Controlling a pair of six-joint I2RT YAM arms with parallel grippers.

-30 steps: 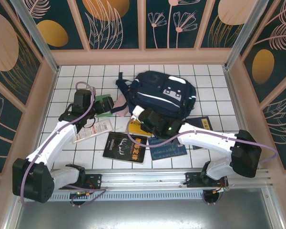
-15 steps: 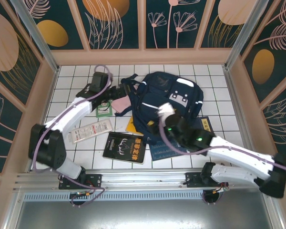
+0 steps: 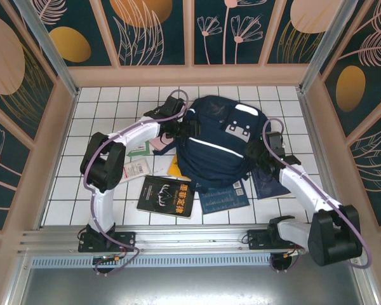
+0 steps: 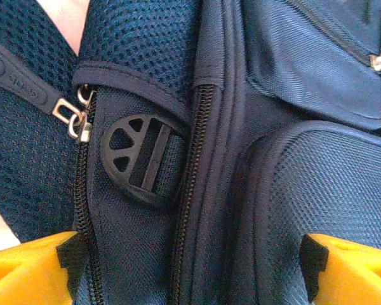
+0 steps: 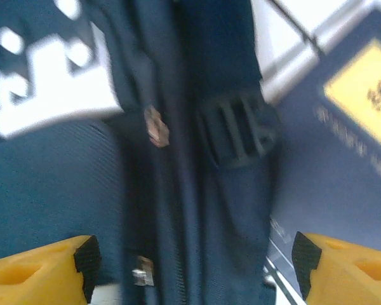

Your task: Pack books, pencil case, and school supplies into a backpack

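The large navy-blue fabric backpack (image 3: 219, 143) with white stripes lay mid-table, bare white tile (image 3: 101, 101) between its far edge and the back wall. The left gripper (image 3: 178, 131) sat at the backpack's left edge. In its wrist view the yellow fingers (image 4: 28, 267) stood spread wide, with a zipper seam (image 4: 190, 159) and a round black plastic buckle (image 4: 140, 162) between and ahead of them. The right gripper (image 3: 265, 147) was at the backpack's right edge, its yellow fingers (image 5: 35, 270) likewise spread to either side of a dark strap. That view was blurred, so I could not tell whether the pads touched fabric.

Along the backpack's near edge lay a black paperback with an orange-yellow Chinese title (image 3: 167, 196) and a blue paperback (image 3: 223, 194), the latter partly tucked under. A second blue paperback (image 3: 270, 184) lay under the right arm. An orange-yellow book corner (image 3: 175, 169) showed at the near-left edge. A small green book (image 3: 138, 150) and a flat whitish printed packet (image 3: 134, 170) lay beside the left arm. The widest bare tile ran down the table's left side.
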